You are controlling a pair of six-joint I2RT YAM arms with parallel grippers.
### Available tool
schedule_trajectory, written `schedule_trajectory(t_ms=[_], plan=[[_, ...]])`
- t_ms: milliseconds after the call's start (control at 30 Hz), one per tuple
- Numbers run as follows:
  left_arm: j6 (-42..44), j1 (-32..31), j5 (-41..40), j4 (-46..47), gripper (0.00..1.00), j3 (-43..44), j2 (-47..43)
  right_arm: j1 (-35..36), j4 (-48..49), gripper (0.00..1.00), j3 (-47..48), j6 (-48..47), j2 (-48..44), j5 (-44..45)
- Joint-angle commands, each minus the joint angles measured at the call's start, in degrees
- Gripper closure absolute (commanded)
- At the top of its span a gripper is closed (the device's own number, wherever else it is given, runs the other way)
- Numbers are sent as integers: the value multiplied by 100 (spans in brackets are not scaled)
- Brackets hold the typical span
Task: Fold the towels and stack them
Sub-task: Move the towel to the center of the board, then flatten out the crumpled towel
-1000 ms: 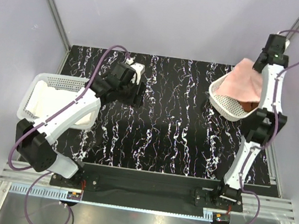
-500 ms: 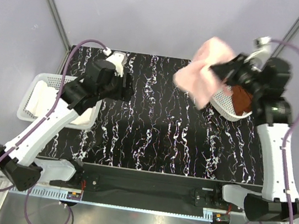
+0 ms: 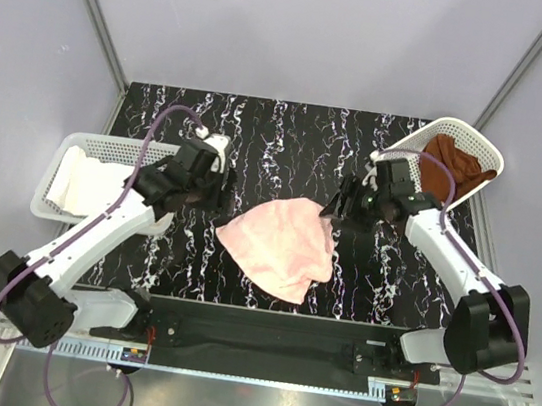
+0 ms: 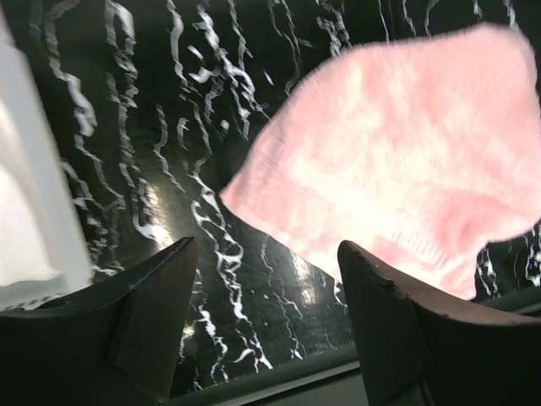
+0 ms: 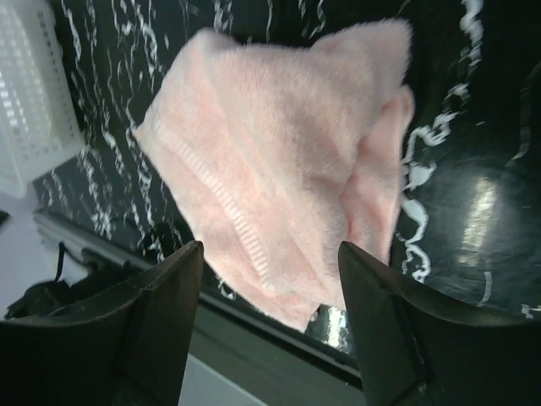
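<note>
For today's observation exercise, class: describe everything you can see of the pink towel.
The pink towel is pale, fluffy terry cloth with a woven band near one hem. It lies crumpled, one edge turned over, on the black marbled table, toward its near edge. The open right claw hovers by its corner.

- From the top external camera we look steeply down from high above and behind the arm bases. It takes in the whole counter, with the pink towel near the middle of the view.
- From the left wrist camera we sit low and close, left of the pink towel. We face it past the left gripper, and the towel fills the upper right.
- From the right wrist camera we hover close over the pink towel's right side and look down past the right gripper. The white basket shows beyond the towel.
- All three views share the pink towel and the counter around it.
</note>
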Motion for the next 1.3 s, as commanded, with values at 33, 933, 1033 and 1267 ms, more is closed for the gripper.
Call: schedule_trajectory(t_ms=[33, 933, 1033, 1267], plan=[[-218, -530, 673, 676, 29, -279, 181, 7, -834, 28, 680, -10, -398, 1587], [-1440, 154, 804, 1503, 35, -1730, 780, 3212, 184, 56, -796, -150, -689, 2079], [-1413, 154, 928, 1503, 35, -1695, 552, 3844, 333, 56, -902, -247, -575, 2500], [-1159, 435, 902, 1152, 33, -1449, 182, 4778, 150, 55, -779, -546, 339, 3687]])
